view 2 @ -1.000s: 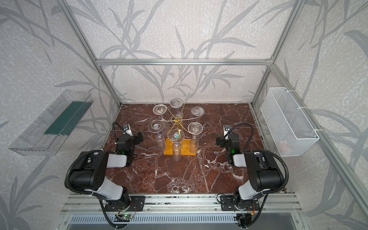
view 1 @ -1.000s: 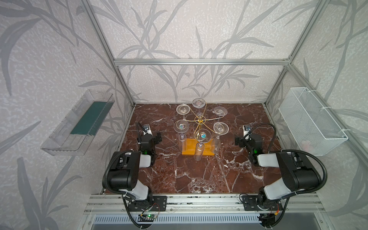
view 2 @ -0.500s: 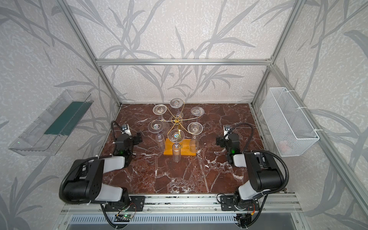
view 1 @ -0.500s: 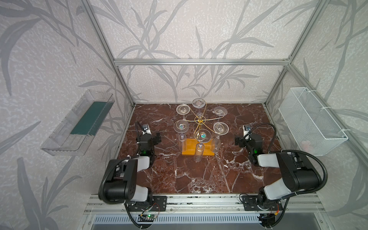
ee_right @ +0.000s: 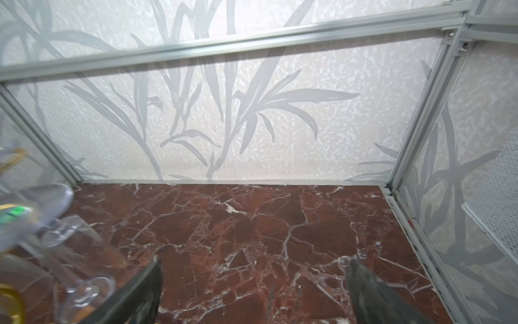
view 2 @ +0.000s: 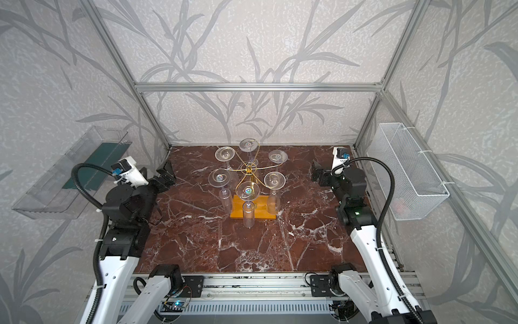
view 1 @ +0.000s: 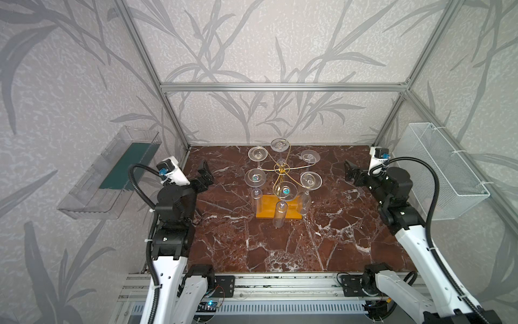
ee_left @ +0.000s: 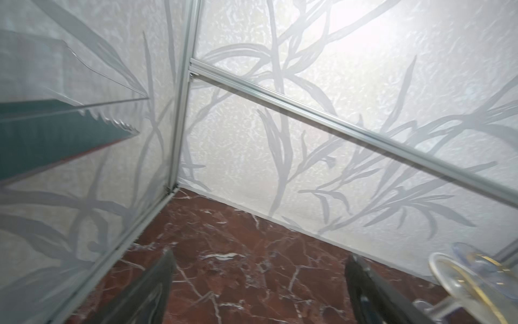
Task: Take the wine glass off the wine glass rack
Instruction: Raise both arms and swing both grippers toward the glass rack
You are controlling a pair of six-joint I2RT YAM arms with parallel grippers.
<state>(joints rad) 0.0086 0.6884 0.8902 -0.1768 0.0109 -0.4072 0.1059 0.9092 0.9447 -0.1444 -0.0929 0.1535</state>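
Hanging wine glasses (view 1: pixel 285 191): six, upside down on the gold arms of the wine glass rack (view 1: pixel 281 169), at the middle of the bench (view 1: pixel 280 246), between both pincers and well apart from each.
Left arm: elbow folded, wrist lifted, aimed toward the back corner.
Left pincer (view 1: pixel 207 175): spread wide, holding nothing.
Right arm: raised, reaching forward over the right side of the bench.
Right pincer (view 1: pixel 350 174): spread wide, empty.

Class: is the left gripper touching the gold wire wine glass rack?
Apart. In both top views, bare red-brown marble tabletop lies between the left gripper and the gold wire wine glass rack.
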